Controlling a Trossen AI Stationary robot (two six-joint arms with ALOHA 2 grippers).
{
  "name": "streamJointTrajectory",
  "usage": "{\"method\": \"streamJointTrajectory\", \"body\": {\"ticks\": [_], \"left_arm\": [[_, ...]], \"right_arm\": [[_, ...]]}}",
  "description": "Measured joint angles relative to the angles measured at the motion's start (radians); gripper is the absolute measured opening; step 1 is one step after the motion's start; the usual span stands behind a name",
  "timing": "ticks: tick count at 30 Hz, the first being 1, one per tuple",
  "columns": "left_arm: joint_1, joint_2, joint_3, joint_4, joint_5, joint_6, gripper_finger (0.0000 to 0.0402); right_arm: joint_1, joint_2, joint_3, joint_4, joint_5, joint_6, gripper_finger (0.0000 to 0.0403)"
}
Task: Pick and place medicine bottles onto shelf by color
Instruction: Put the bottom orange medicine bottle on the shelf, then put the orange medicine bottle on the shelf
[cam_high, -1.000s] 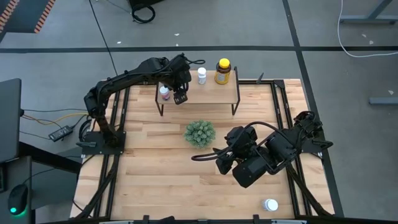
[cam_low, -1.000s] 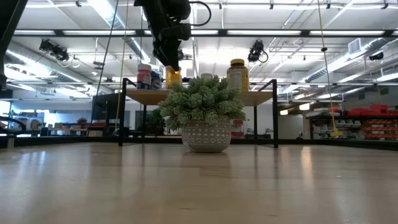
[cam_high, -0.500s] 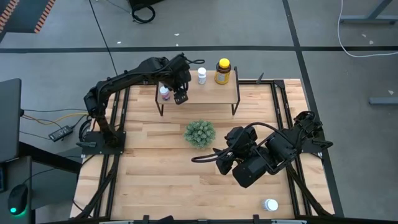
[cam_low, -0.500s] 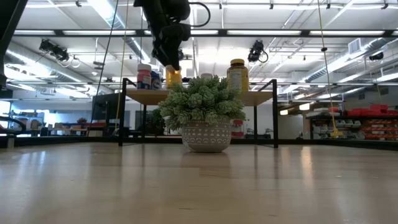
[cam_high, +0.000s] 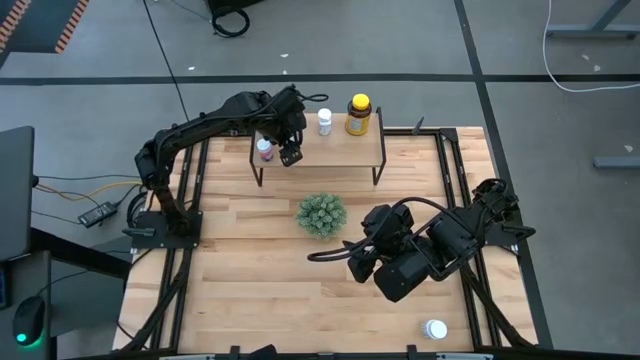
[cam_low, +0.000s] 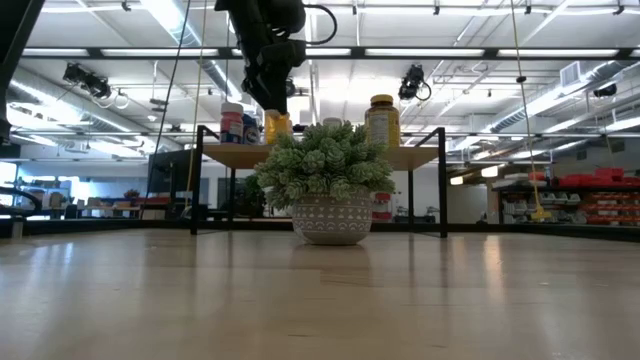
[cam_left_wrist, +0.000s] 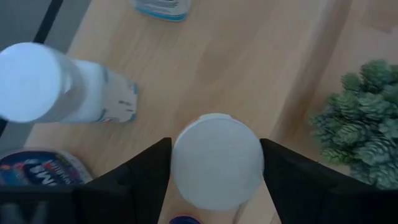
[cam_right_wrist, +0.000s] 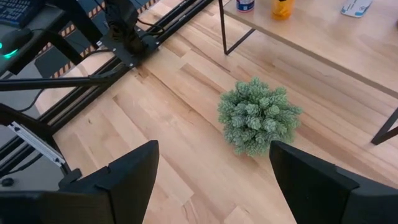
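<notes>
The shelf (cam_high: 335, 148) stands at the table's far side. An orange bottle with a white cap (cam_low: 278, 126) stands upright on its left part. My left gripper (cam_left_wrist: 216, 180) hangs over it, pointing down, open, one finger close on each side of the cap (cam_left_wrist: 217, 158). I see no hold. Other medicine bottles stand on the shelf: two at the left end (cam_low: 238, 123), a white one (cam_high: 324, 122) and an amber one with a yellow cap (cam_high: 358, 114). My right gripper (cam_right_wrist: 214, 186) hovers open over the table, right of the plant, with nothing between its fingers.
A green spiky plant in a pot (cam_high: 320, 213) sits mid-table in front of the shelf. A white-capped bottle (cam_high: 434, 328) stands near the table's front right corner. Black frame rails run along both table sides. The rest of the near half of the table (cam_high: 260, 300) is bare wood.
</notes>
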Motion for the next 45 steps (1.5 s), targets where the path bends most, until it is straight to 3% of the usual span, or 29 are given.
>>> {"method": "streamJointTrajectory", "body": {"ticks": [15,21,27,33,45], "left_arm": [[0.0,-0.017,0.0,-0.011,-0.009,-0.01,0.0263],[-0.004,-0.063,0.001,-0.011,-0.009,-0.019,0.0267],[-0.016,-0.132,0.001,-0.009,-0.008,-0.046,0.0268],[-0.052,-0.252,0.002,0.032,-0.003,-0.097,0.0268],[-0.277,-0.42,0.002,0.283,0.03,-0.35,0.0249]], "right_arm": [[0.0,0.0,0.0,0.004,-0.023,0.01,0.0314],[-0.001,0.0,0.0,0.002,-0.028,0.01,0.0314],[-0.02,0.0,0.0,0.01,-0.037,-0.09,0.0314],[-0.085,0.0,0.0,-0.006,-0.049,-0.09,0.0314],[-0.259,0.0,0.0,0.033,-0.317,-0.438,0.0314]]}}
